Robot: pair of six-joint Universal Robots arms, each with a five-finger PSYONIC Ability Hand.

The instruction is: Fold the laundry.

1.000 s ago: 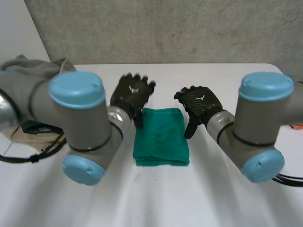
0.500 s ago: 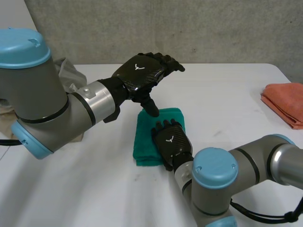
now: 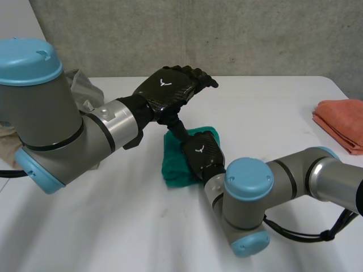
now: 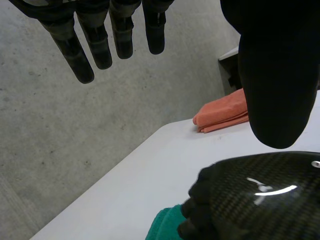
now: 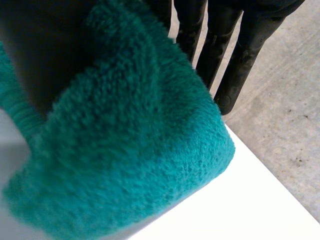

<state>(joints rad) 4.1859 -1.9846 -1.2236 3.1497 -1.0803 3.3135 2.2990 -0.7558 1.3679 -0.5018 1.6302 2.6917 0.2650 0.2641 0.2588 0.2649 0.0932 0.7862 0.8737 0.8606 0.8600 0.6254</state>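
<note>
A folded green towel lies bunched in the middle of the white table. My right hand is on its right side, coming in from the near edge. In the right wrist view the green towel sits pinched between the thumb and the fingers. My left hand hovers above the towel's far edge, its fingers straight and spread, holding nothing. The left wrist view has the right hand and a corner of the green towel below the left palm.
A folded orange towel lies at the table's right edge, also seen as the orange towel from the left wrist. A grey pile of clothes sits at the far left behind my left arm.
The right arm swung round to the near side, laid its hand on the towel, then closed on it, bunching the cloth. The left hand rose off the towel's far left corner.
</note>
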